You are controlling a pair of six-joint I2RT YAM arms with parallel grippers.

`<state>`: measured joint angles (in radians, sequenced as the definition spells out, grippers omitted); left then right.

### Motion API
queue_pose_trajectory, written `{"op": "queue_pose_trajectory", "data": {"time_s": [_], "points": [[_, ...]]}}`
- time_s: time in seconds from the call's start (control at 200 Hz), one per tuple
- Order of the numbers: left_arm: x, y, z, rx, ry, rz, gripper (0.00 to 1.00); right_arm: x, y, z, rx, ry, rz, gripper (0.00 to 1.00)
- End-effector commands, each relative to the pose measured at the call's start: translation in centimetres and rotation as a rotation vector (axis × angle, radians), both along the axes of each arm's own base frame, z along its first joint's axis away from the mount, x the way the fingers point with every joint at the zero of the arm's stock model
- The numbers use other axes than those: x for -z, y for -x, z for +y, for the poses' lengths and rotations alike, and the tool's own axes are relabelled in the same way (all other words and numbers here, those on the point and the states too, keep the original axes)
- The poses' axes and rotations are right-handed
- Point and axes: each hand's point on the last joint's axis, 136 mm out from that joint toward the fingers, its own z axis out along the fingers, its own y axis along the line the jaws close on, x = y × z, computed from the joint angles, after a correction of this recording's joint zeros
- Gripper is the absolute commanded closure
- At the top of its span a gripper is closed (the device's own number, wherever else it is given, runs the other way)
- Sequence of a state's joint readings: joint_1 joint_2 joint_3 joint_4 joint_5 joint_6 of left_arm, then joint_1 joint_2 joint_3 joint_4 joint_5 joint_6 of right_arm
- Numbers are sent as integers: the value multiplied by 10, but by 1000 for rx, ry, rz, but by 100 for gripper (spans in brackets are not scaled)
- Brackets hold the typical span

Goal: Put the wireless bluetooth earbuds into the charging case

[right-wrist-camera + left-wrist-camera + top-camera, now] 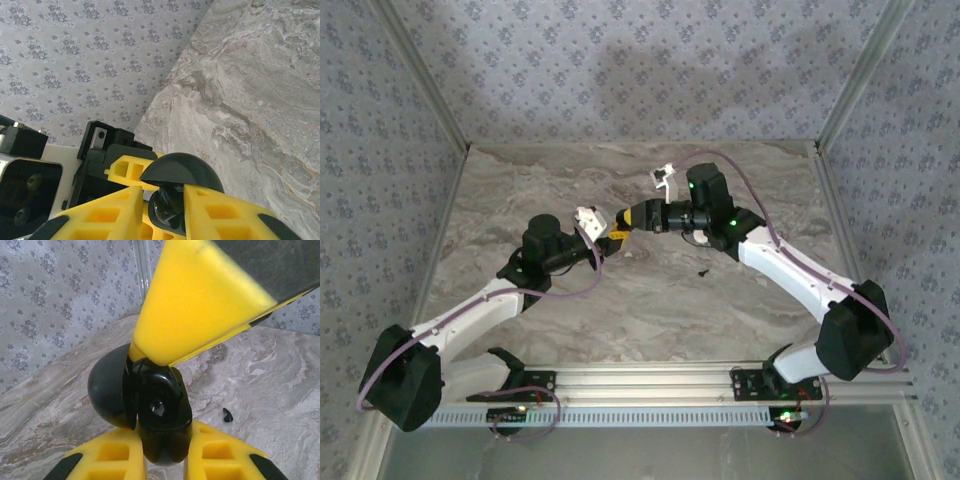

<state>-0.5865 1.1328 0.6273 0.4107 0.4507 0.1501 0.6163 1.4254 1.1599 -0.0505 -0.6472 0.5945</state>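
Observation:
A black round charging case (160,407) with its domed lid (182,171) swung open is held above the table's middle, where both grippers meet. My left gripper (165,442) is shut on the case's lower body. From the opposite side my right gripper (165,205) is partly open around the same case, one of its yellow fingers (200,305) lying over the case's top. In the top view the left gripper (613,238) and right gripper (629,217) touch tip to tip. One black earbud (703,271) lies loose on the marble, also visible as a small curved earbud (227,415) right of the case.
The marble table (620,310) is bounded by patterned walls with metal posts at the back corners. An aluminium rail (650,380) with the arm bases runs along the near edge. Both arms arch inward over the table's middle.

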Motion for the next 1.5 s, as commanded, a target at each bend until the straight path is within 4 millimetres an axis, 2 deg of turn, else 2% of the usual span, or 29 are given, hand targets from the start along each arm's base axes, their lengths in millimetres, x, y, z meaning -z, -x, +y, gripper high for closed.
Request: {"op": "queue_pose_trajectory", "data": {"time_s": [0.0, 0.23, 0.43, 0.635, 0.824, 1.104, 1.499], "points": [[-28, 7, -6, 45, 33, -85, 86, -19, 18, 9, -90, -11, -24, 63], [-25, 3, -1, 13, -1, -95, 86, -25, 8, -16, 49, 49, -53, 58], [-23, 2, 0, 6, -11, -99, 86, -33, 9, -26, 108, 62, -74, 54], [-25, 2, 0, 4, -16, -106, 86, -32, 13, -20, 99, 71, -61, 63], [-25, 2, 0, 6, -18, -105, 86, -24, 11, -13, 91, 111, -56, 63], [-26, 2, 0, 5, -17, -106, 86, -7, 9, -15, 123, 219, -54, 62], [-26, 3, 0, 7, -14, -100, 86, -1, 5, -7, 128, 266, -61, 63]]}}
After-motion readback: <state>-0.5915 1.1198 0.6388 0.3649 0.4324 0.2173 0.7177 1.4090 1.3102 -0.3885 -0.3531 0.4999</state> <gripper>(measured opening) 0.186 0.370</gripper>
